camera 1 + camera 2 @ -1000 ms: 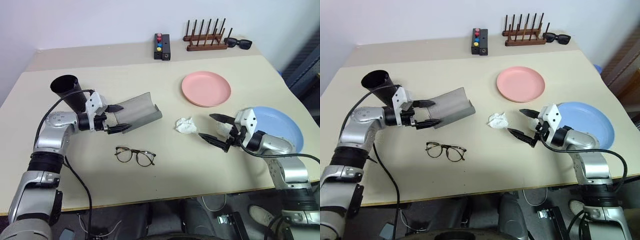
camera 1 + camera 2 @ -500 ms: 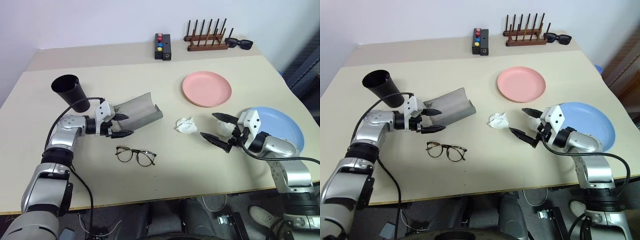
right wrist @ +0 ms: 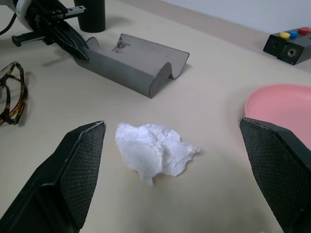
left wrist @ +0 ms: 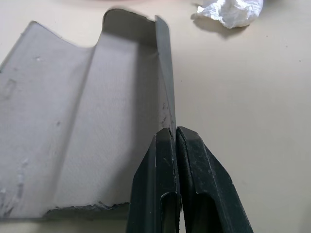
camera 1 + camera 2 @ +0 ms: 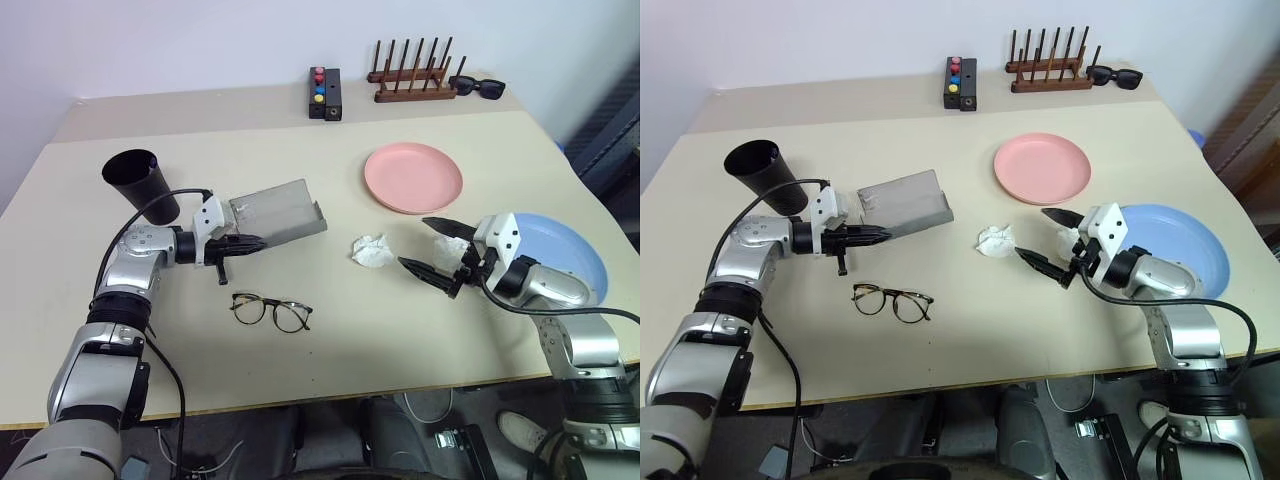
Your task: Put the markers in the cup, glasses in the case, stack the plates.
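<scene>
Pinching one case (image 5: 275, 212) edge, left gripper (image 5: 250, 242) clamped; right gripper (image 5: 432, 248) spread, empty; two plates.

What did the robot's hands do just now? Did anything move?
The left gripper snapped shut on the near edge of the case, which now lies flatter. The right gripper stayed open beside the tissue. Glasses, cup and plates stayed put.

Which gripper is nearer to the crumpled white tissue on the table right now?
Right. The right gripper is open just beside the tissue, pointing at it. The left gripper is shut at the grey case, farther across the table.
</scene>
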